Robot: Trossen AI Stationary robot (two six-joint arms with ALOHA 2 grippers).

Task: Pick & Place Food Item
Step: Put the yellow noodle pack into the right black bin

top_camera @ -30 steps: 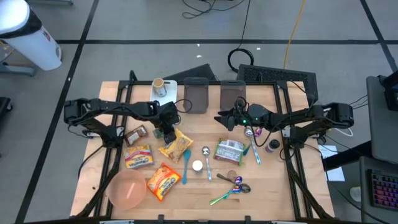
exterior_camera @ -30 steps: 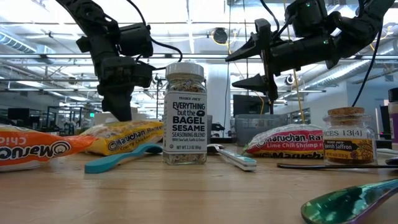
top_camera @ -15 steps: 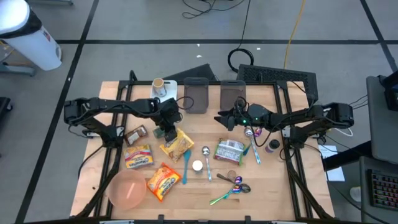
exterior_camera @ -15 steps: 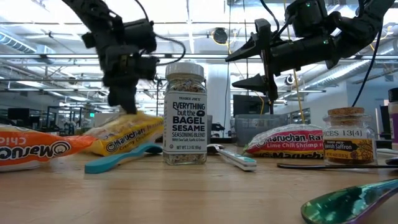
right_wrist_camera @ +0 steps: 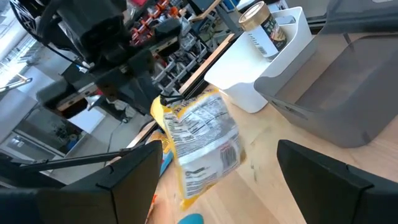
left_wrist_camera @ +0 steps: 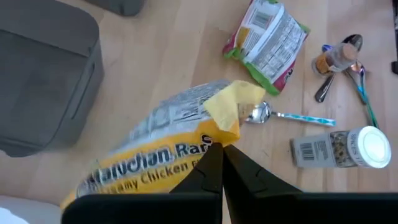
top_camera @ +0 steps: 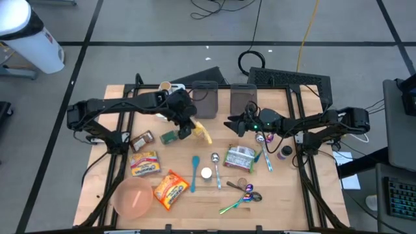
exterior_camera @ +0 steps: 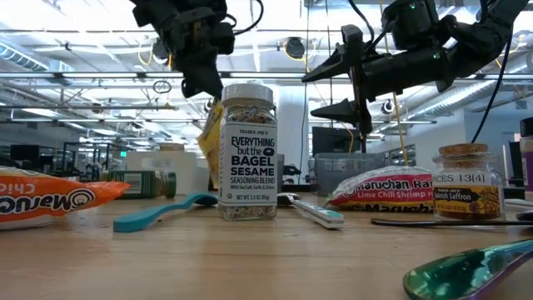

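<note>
Left gripper (top_camera: 188,127): over the far-centre of the table (top_camera: 286,195), fingers (left_wrist_camera: 214,171) pinched tight on the edge of the yellow ramen packet (top_camera: 202,132).
Yellow ramen packet: lifted clear of the table – hangs from the left fingers, just near of the left grey bin (top_camera: 204,99); partly hidden behind the seasoning jar (exterior_camera: 247,152) in the low view; back label and yellow seam visible in the right wrist view (right_wrist_camera: 202,144).
Right gripper (top_camera: 229,124): held above the table right of centre, near the right grey bin (top_camera: 242,97), fingers (right_wrist_camera: 323,186) spread wide, nothing between them.
Seasoning jar: upright at table centre, white cap up, between the blue spoon (top_camera: 194,173) and the patterned spoon (top_camera: 216,166).
Green ramen packet (top_camera: 240,158): flat on the table, right of the patterned spoon, below the right arm.
Orange ramen packet (top_camera: 170,188): flat, near-left, beside the pink bowl (top_camera: 133,198).
Other yellow packet (top_camera: 144,163): flat – left side, far of the pink bowl.
White tray (top_camera: 177,93): far-left of the grey bins, holding a round tin (right_wrist_camera: 262,22).
Saffron jar (exterior_camera: 466,183): upright at the right, in the low view.
</note>
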